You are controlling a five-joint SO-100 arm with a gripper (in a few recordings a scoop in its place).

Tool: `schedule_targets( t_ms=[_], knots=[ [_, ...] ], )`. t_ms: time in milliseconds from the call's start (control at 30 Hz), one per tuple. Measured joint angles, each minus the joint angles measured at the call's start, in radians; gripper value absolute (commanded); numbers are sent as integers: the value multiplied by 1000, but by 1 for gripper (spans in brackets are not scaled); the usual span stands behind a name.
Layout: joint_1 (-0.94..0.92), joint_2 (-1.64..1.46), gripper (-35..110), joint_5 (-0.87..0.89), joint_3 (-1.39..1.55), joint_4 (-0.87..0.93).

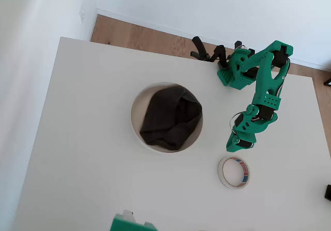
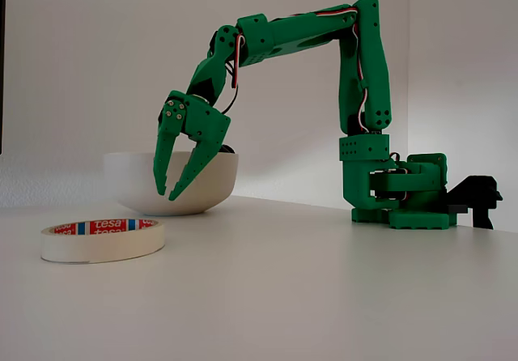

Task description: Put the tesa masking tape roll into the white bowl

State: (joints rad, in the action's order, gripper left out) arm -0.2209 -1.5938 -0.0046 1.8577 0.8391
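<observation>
The tesa masking tape roll (image 1: 234, 172) (image 2: 103, 239) lies flat on the white table, cream with a red-and-blue inner core. The white bowl (image 1: 136, 121) (image 2: 129, 184) stands left of it in the overhead view, with a dark grey cloth (image 1: 170, 118) filling most of its inside. My green gripper (image 1: 237, 144) (image 2: 168, 192) hangs above the table between bowl and tape, just beyond the roll. Its fingers point down, slightly apart, with nothing between them. In the fixed view the fingertips hover above the roll's height, in front of the bowl.
The arm's green base (image 1: 235, 73) (image 2: 396, 199) is clamped at the table's far edge, with black clamps (image 1: 207, 52) beside it. A green and white object (image 1: 129, 224) pokes in at the near edge of the overhead view. A wall runs along the table's left side.
</observation>
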Motion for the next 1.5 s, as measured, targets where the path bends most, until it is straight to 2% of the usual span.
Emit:
schedule_targets(
  t_ms=[367, 733, 1033, 1500],
  knots=[
    [3, 97, 15, 21, -141, 49],
    [74, 133, 15, 71, -178, 133],
    [132, 133, 15, 87, -178, 135],
    [101, 206, 15, 89, -181, 126]
  ],
)
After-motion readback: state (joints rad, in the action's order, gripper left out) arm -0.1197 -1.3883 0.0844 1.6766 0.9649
